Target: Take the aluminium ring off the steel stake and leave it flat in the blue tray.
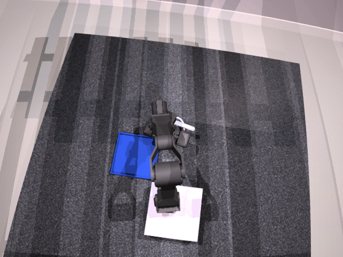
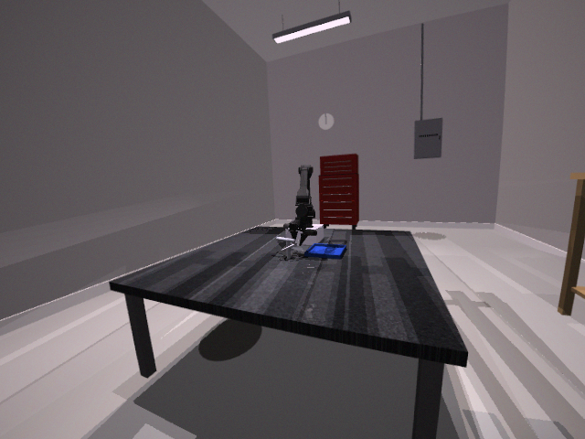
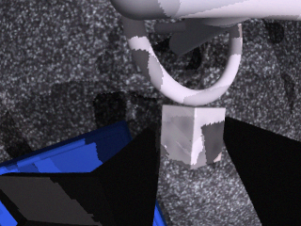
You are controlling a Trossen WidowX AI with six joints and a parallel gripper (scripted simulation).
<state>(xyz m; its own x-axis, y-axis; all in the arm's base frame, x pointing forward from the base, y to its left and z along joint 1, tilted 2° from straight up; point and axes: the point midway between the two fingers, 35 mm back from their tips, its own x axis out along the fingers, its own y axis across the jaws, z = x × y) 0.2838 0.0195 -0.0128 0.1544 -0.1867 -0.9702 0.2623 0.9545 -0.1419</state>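
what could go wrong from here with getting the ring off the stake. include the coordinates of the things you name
The ring (image 1: pixel 179 118) (image 3: pixel 198 98) could catch on the stake's cross-bar (image 1: pixel 185 126) (image 3: pixel 235 7), which crosses close by it in the wrist view. Pulling then might twist the welded tab (image 3: pixel 193 137) in the gripper's (image 3: pixel 192 141) grip.

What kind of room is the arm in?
Probably a workshop or garage: a red drawer cabinet like a tool chest, a grey wall box with conduit, and a hanging strip light.
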